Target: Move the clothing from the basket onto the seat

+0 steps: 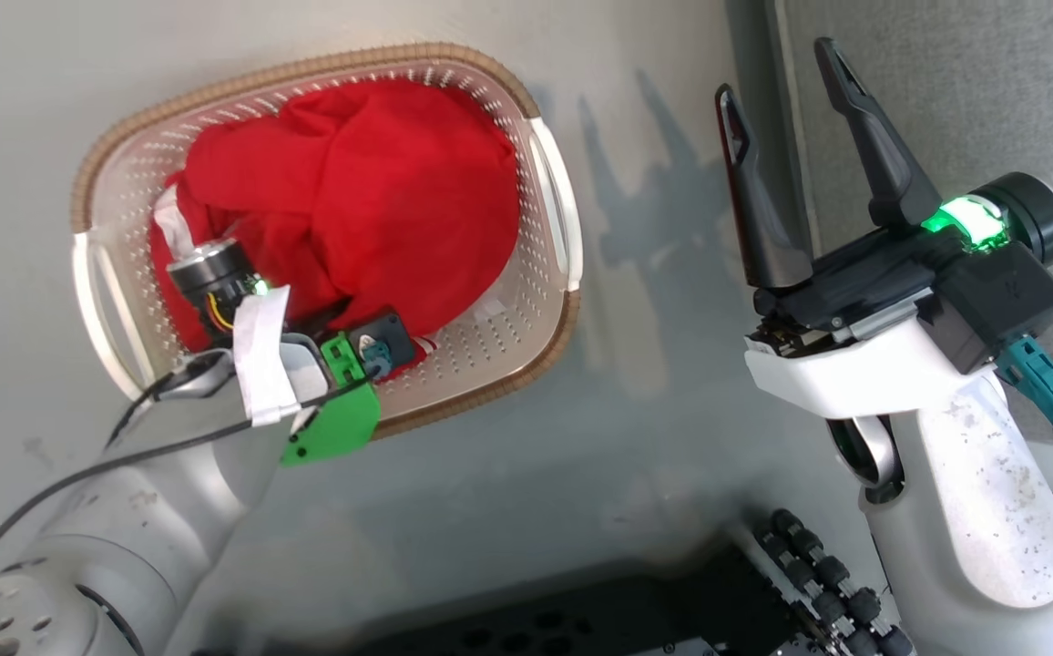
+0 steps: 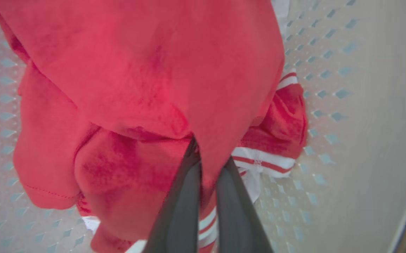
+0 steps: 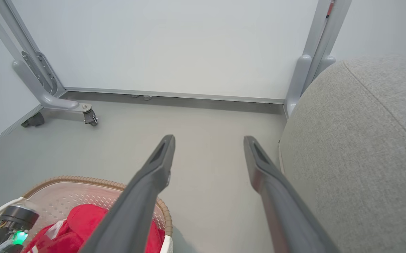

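Note:
The red clothing lies heaped in the cream basket with the brown rim, on the floor at the left. My left arm reaches down into the basket from its near side. In the left wrist view my left gripper is shut on a fold of the red clothing; white-striped trim shows beneath. My right gripper is open and holds nothing, hanging between the basket and the grey seat. The right wrist view has the right gripper, the basket, the clothing and the seat.
A pale panel on a grey frame with a castor foot stands beyond the basket. Grey floor lies between the basket and the seat. My dark base is at the bottom of the head view.

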### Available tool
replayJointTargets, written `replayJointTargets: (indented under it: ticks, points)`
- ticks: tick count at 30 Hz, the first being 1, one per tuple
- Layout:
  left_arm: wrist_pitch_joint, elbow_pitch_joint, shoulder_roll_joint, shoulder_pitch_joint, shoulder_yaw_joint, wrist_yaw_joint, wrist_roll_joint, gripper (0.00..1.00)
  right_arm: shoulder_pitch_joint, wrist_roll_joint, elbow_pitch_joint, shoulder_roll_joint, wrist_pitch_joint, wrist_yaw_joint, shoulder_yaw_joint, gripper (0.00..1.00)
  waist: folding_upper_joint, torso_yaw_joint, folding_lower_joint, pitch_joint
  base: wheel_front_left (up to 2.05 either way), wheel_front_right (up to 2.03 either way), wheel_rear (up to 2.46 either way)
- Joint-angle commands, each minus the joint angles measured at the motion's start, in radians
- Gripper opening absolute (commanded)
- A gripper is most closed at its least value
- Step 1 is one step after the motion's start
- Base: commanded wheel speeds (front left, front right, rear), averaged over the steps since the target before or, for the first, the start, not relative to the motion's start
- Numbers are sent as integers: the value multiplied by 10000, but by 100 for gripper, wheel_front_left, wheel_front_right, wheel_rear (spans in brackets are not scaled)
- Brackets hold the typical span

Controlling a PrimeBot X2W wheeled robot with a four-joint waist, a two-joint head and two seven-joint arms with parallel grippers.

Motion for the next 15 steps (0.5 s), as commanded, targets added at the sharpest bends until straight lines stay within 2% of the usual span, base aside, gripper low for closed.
replayJointTargets:
  ticks: [1, 7, 15]
  points:
    - [-113, -61, -59, 231, 3, 2, -122, 0, 176, -84, 80, -33, -21, -3, -3, 100, -1, 208, 0, -614, 0, 0, 0]
    - [-491, -307, -271, 688, 5, 2, -217, 0, 473, -168, 419, -33, -21, -3, -91, 100, -1, 470, 0, -1612, 0, 0, 0]
    - [-857, -860, -432, 1258, 6, 1, -1041, 0, 1050, -264, 908, -34, -21, -3, -215, 100, -1, 898, 0, -2969, 0, 0, 0]
